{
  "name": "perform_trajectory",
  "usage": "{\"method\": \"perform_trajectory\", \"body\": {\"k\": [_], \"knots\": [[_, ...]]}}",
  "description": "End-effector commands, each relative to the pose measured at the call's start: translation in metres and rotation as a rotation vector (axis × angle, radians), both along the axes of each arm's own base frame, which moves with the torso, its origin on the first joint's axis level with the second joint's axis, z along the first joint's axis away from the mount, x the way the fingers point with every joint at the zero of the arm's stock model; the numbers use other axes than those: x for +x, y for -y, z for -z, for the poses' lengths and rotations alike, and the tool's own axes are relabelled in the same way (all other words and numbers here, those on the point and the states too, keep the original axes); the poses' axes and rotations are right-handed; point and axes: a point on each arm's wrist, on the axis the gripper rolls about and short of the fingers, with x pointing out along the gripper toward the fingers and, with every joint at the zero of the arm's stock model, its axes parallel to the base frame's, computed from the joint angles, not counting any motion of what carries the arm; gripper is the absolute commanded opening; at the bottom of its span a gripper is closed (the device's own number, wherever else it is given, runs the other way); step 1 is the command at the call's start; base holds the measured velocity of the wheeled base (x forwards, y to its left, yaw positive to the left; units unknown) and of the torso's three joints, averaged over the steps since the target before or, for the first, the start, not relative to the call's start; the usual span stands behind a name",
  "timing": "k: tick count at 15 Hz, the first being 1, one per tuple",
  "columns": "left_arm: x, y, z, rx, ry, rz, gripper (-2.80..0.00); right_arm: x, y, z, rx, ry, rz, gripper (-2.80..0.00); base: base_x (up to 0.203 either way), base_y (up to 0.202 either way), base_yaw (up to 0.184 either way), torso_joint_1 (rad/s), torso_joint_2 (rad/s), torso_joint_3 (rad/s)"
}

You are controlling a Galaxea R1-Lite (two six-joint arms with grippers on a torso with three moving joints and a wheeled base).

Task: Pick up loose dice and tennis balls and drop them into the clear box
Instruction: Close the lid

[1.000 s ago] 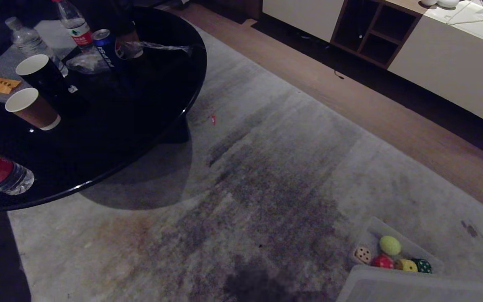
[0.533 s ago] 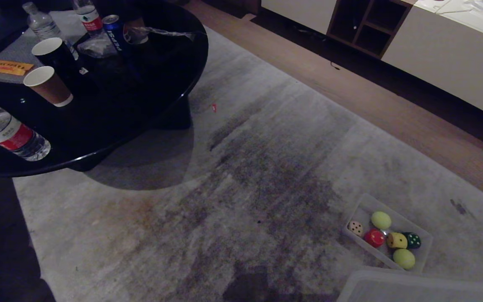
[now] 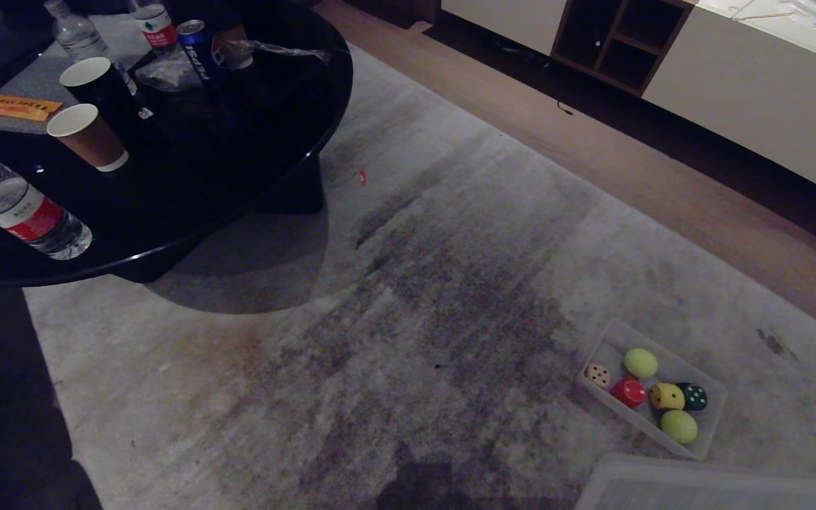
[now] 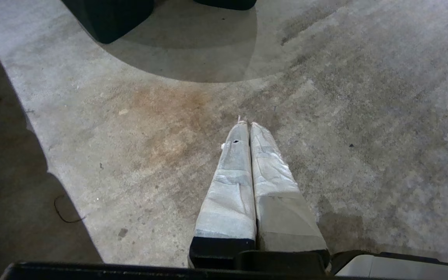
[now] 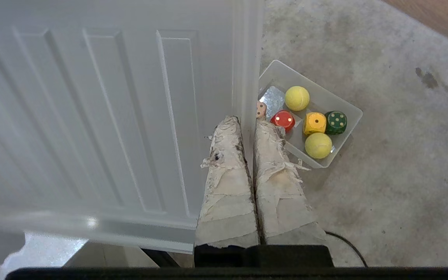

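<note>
The clear box [image 3: 617,350] sits on the grey rug at the lower right. In it lie a tan die [image 3: 598,375], a red die [image 3: 629,392], a yellow die [image 3: 666,396], a dark green die [image 3: 693,397] and two tennis balls [image 3: 640,362] [image 3: 678,426]. No loose die or ball shows on the rug. In the right wrist view my right gripper [image 5: 247,120] is shut and empty, just short of the clear box [image 5: 325,99], and hides part of the tan die [image 5: 261,109]. My left gripper [image 4: 246,123] is shut and empty over bare rug. Neither arm shows in the head view.
A ribbed translucent panel rides with me, close to the box. A round black table [image 3: 238,177] at the upper left carries paper cups, water bottles and a can. A wooden floor strip and a white cabinet [image 3: 741,92] lie beyond the rug.
The camera has moved, so the scene has slid up. The box now shows whole, with its second tennis ball. Nothing in it has moved.
</note>
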Motion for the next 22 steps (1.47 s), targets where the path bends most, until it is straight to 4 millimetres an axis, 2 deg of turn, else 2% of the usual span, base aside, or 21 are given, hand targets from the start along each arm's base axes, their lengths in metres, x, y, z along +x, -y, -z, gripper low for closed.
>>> {"method": "perform_trajectory", "body": {"k": [1, 3, 10, 22], "knots": [[0.0002, 0.0, 0.0004, -0.001, -0.002, -0.001, -2.8, 0.0001, 0.0, 0.0, 0.001, -0.002, 0.0, -2.8, 0.0, 0.0, 0.0, 0.0, 0.0, 0.0], [0.0002, 0.0, 0.0004, -0.001, -0.002, -0.001, -2.8, 0.0001, 0.0, 0.0, 0.001, -0.002, 0.0, -2.8, 0.001, 0.003, -0.031, 0.001, 0.0, 0.001], [0.0002, 0.0, 0.0004, -0.004, -0.002, -0.001, -2.8, 0.0001, 0.0, 0.0, 0.001, -0.002, 0.0, -2.8, 0.001, 0.005, -0.14, 0.003, 0.0, 0.003], [0.0002, 0.0, 0.0004, 0.002, -0.002, 0.001, -2.8, 0.0001, 0.0, 0.0, 0.001, -0.002, 0.0, -2.8, 0.0, 0.001, -0.004, 0.0, 0.0, 0.0]]}}
